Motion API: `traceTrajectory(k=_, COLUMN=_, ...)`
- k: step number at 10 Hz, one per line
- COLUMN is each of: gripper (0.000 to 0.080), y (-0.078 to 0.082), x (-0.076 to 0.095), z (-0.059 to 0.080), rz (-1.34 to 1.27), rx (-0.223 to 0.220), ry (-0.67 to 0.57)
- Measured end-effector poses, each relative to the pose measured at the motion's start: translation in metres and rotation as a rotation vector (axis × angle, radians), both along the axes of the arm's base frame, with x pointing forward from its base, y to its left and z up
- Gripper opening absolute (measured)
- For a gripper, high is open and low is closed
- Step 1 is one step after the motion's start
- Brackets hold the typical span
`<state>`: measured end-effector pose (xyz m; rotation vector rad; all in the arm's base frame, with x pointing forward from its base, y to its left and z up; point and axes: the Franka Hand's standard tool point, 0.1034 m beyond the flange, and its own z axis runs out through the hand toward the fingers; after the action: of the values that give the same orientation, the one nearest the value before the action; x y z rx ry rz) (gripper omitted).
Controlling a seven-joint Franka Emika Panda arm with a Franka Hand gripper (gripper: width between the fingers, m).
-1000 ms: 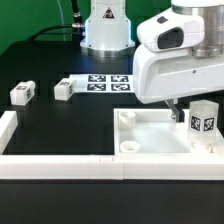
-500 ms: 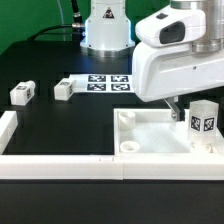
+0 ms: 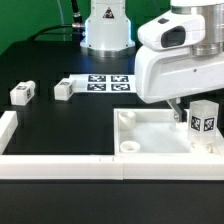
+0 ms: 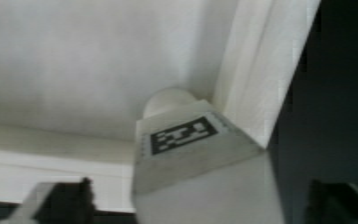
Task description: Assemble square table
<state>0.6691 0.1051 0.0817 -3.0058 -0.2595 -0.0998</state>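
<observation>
The short white tagged leg (image 3: 203, 121) stands upright in a corner of the white square plastic rimmed tray (image 3: 122, 128), at the exterior view's right on the black tabletop (image 3: 60, 130). The tool (image 4: 194, 195) straddles the leg with its fingers apart, probably positioned to grip it and seat it in its socket.

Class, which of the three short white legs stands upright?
The short white plastic leg in the white square tabletop; the other two legs lie flat on the black table.
</observation>
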Motion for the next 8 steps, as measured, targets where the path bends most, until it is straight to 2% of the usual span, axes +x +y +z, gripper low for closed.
traceTrajectory(k=1, gripper=0.0536, y=-0.0009, x=0.0001, z=-0.0002, rz=-0.001, rx=0.0, ry=0.0)
traceTrajectory(k=2, gripper=0.0347, y=-0.002, x=0.0001, z=-0.0004, rz=-0.002, rx=-0.002, ry=0.0)
traceTrajectory(k=3, gripper=0.0295, y=-0.0043, x=0.0003, z=-0.001, rz=-0.004, rx=-0.004, ry=0.001)
traceTrajectory(k=6, gripper=0.0294, y=-0.0053, x=0.0003, z=-0.0014, rz=-0.035, rx=-0.002, ry=0.005)
traceTrajectory(k=8, gripper=0.0294, y=-0.0058, x=0.0003, z=-0.0019, rz=-0.183, rx=0.008, ry=0.025)
